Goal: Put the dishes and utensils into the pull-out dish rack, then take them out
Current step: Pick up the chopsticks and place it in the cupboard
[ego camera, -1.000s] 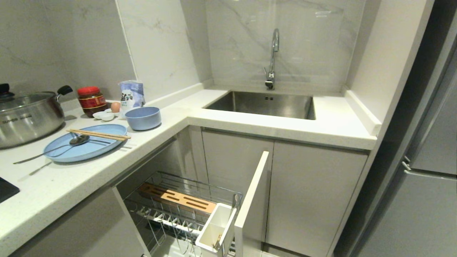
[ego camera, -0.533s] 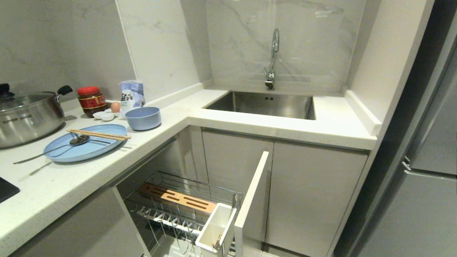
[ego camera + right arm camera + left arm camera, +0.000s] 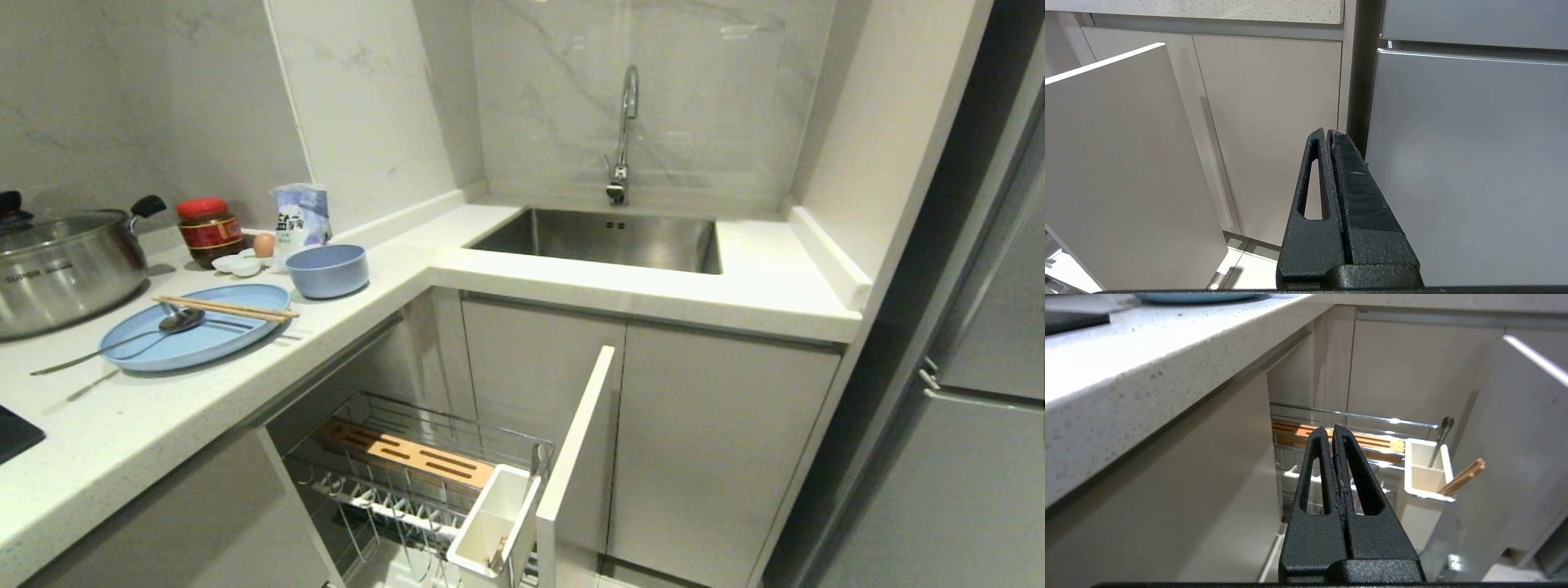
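Dishes, the plate and bowl, sit on our tabletop, far from both grippers. Left gripper, pinched together, empty, faces the dish rack ahead. Right gripper, together, idles. We think loading starts next: reach up for the plate.

Only the two grippers of the robot show, each from its own wrist camera. The left gripper is matte black with a grainy, pebbled finish: two long tapering fingers, each pierced by a narrow elongated slot, rising from a broad blocky base. The right gripper has the same black textured build, with a smoother ribbed pad lining one finger's inner face.
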